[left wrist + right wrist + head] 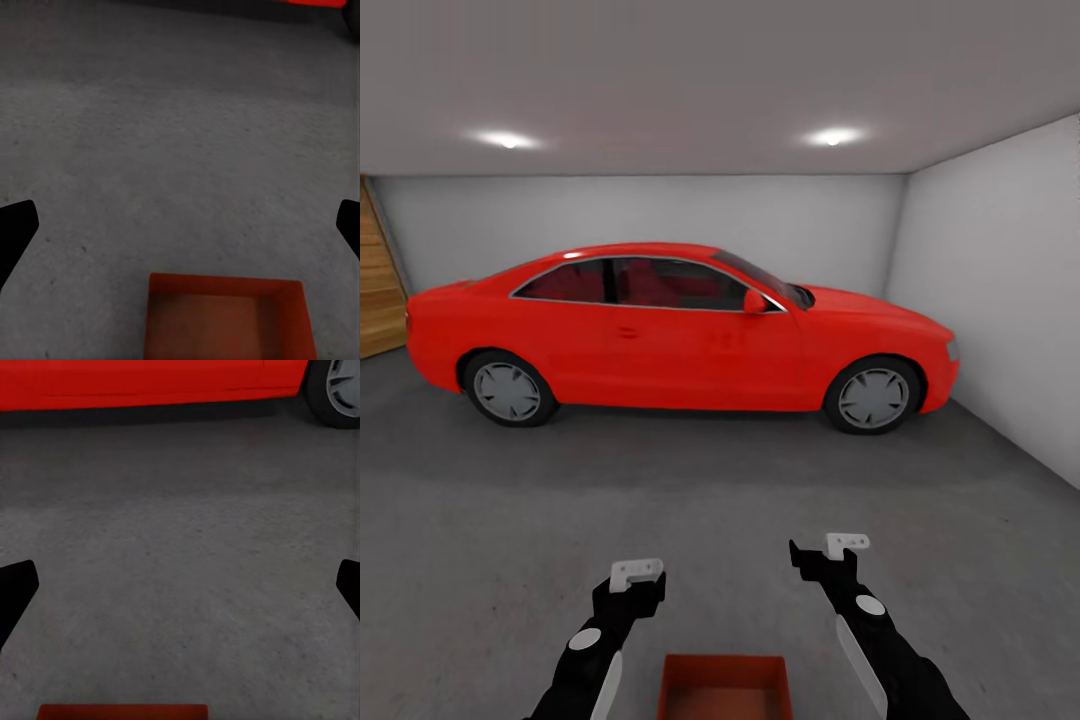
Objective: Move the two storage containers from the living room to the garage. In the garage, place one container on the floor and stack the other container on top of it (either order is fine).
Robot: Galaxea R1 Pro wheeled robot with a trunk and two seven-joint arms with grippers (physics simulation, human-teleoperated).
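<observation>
I am in the garage, over its dark grey concrete floor [720,500]. One rust-red open-top storage container [725,688] sits low between my two arms, empty inside. The left wrist view shows the container [229,319] below and beyond the fingers, and the right wrist view catches just its rim [122,711]. My left gripper [635,575] is open and holds nothing; its dark fingers [15,225] are spread wide. My right gripper [830,550] is also open and empty, with fingers [15,585] spread wide. Both grippers hover ahead of the container, apart from it.
A red coupe car [680,325] stands side-on across the room ahead. White walls [1000,290] close the back and right. A wooden panel [378,280] shows at the far left. Grey floor stretches between me and the car.
</observation>
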